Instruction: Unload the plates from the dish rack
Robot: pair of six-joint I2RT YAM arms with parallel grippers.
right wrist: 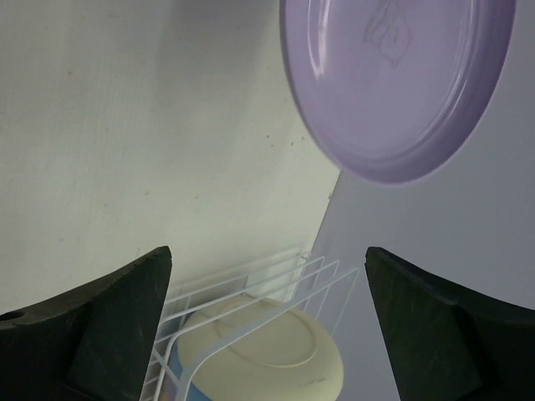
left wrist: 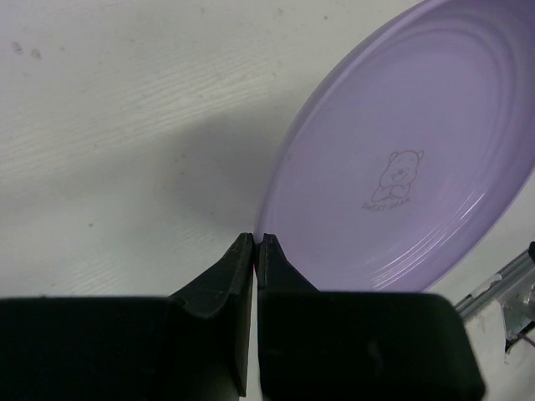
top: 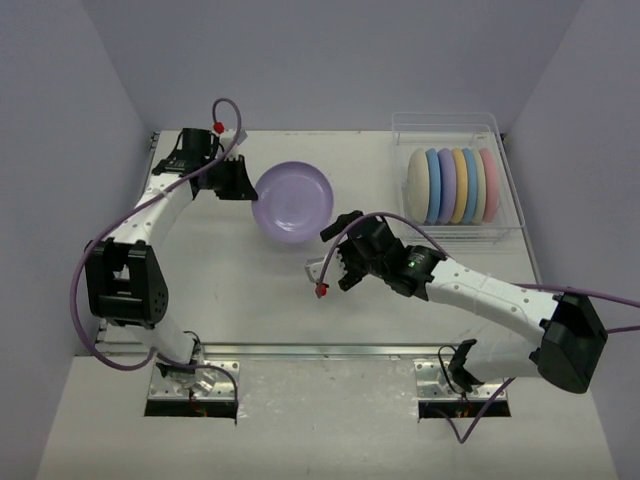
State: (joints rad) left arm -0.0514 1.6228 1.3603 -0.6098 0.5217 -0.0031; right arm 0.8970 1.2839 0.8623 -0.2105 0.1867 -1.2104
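White table (top: 230, 300) with plain pale walls: left gripper (top: 247, 183) pinches the rim of a lavender plate (top: 292, 203), held off the surface; right gripper (top: 335, 252) is spread wide, empty.
Seven more plates (top: 450, 185) stand on edge in the clear dish rack (top: 505, 190) at the far right, row running left to right. It lies beyond and right of the right gripper, likely the nearer arm for the next pick.

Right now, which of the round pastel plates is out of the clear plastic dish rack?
The lavender plate with the bear print, mid-table, its rim pinched by the left gripper. The other plates stand on edge in the rack.
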